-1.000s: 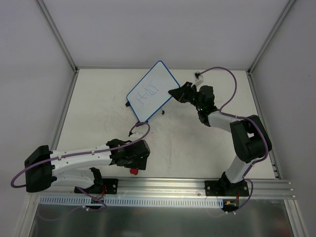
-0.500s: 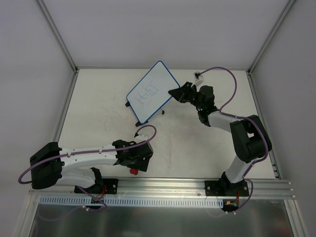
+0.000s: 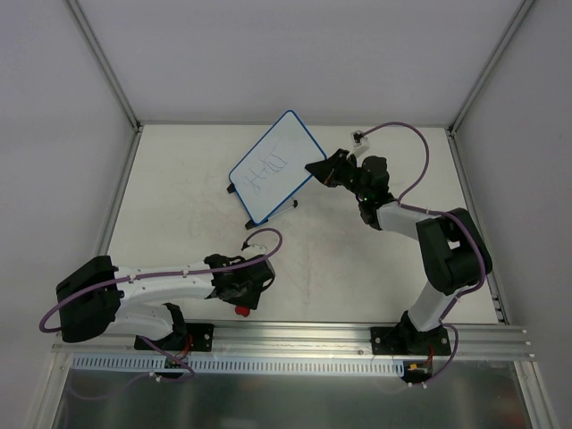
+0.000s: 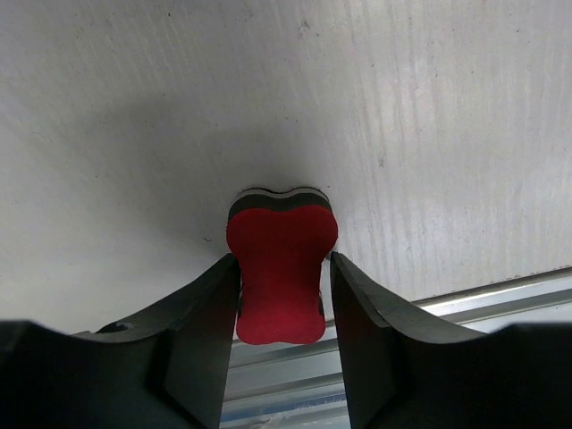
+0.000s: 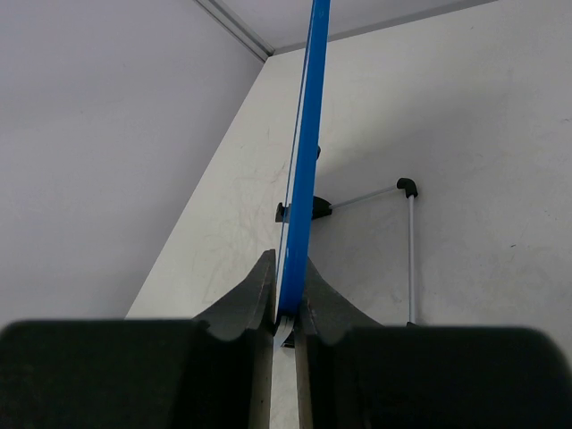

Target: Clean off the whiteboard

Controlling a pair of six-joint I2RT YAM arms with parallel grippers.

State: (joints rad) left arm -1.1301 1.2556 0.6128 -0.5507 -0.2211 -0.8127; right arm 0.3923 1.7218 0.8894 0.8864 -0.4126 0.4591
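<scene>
Whiteboard [image 3: 271, 170] stands tilted on its wire stand [image 5: 410, 232], one blue-framed edge [image 5: 304, 161] nipped between the fingers of the right claw [image 3: 315, 168]. In the right wrist view that claw [image 5: 288, 295] is shut narrow on the frame, steadying the board. Blue scribbles are plain on the face, so no erasing has been done.

Left claw [image 3: 241, 299] is low over the table [image 3: 357, 259], well apart from the board, which lies beyond it and off towards the right claw. Between its fingers sits the red eraser [image 4: 279, 268], flat on the table [image 4: 402, 107] – the fingers [image 4: 210, 331] stand about half open and still closing, either side of the eraser's waist. The grip is not yet closed, and the eraser is not lifted.

Step in hand, as judged: pickup of the eraser, board already braced.

Next move calls for:
- a secure pinch before any lift, since the waisted shape could twist between the fingers;
- a lift clear of the table, then a carry out to the board's written face;
- the dark felt side turned to meet the board – it now faces down;
- the right claw keeping its hold, so wiping pressure does not tip the stand.
</scene>
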